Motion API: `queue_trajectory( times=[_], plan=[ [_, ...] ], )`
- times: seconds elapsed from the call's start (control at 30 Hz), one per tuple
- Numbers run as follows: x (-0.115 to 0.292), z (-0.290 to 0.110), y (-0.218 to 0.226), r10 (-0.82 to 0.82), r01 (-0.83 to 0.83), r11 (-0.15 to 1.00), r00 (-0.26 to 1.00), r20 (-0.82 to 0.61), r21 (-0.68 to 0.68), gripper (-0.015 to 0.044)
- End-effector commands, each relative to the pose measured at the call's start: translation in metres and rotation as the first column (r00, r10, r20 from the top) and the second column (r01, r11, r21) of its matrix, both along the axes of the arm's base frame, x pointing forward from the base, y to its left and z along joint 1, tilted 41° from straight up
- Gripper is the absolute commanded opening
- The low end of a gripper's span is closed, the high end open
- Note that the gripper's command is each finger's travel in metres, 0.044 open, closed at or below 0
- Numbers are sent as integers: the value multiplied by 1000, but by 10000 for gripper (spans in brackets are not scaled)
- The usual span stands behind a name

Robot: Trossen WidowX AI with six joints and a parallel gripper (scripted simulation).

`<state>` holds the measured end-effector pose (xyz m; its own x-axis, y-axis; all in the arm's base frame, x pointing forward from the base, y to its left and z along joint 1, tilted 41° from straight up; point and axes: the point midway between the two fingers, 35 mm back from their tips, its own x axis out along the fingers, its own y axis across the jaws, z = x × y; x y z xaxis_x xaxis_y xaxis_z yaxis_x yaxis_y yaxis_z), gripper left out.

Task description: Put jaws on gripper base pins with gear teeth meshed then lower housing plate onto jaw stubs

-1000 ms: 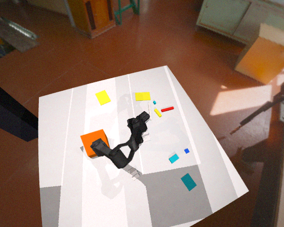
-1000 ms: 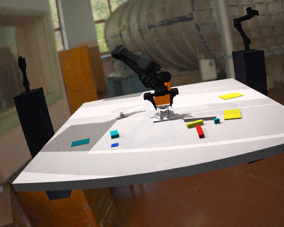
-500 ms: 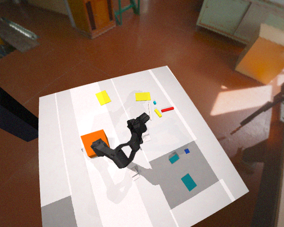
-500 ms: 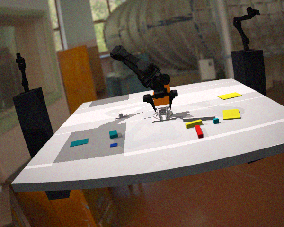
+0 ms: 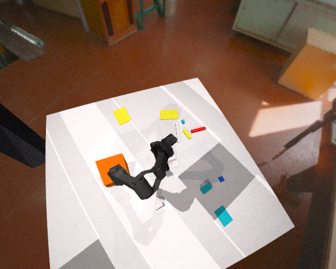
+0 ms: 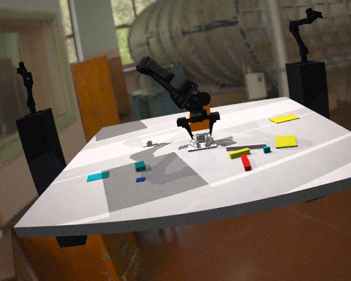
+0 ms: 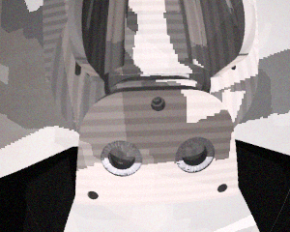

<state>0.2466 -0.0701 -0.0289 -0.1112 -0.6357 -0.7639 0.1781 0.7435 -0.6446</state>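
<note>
Two black fingers pinch the white plate (image 7: 156, 132) from its sides, so the hand (image 5: 166, 145) (image 6: 200, 137) (image 7: 156, 153) is shut on it. The plate's two big round holes make a row from one finger toward the other. Its rounded end, with one small dark dot, points to the top of the wrist picture, toward the curved jaws. I can't tell if the plate touches the stubs.

Below the hand is the white base (image 5: 173, 163) (image 6: 203, 148), lying flat on the table (image 5: 84, 202) (image 6: 230, 196). Its long front edge runs nearly side to side in the outside view. The teeth are too hard to see.

Near the base, a long thin bar (image 5: 177, 133) (image 6: 245, 147) lies flat. Next come a yellow stick (image 5: 187, 134) (image 6: 239, 153) and a red stick (image 5: 198, 129) (image 6: 245, 162), pointing different ways. A big orange box (image 5: 103, 170) (image 6: 199, 124) sits behind the hand in the outside view.
</note>
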Motion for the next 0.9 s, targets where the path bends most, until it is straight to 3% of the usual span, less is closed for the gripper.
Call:
queue_trajectory(
  times=[0.0,0.87],
  plan=[
    [0,0,-1,5,-5,1000,1000,-2,-6,351],
    [0,-4,-4,5,-5,1000,1000,-2,-6,351]
  ],
)
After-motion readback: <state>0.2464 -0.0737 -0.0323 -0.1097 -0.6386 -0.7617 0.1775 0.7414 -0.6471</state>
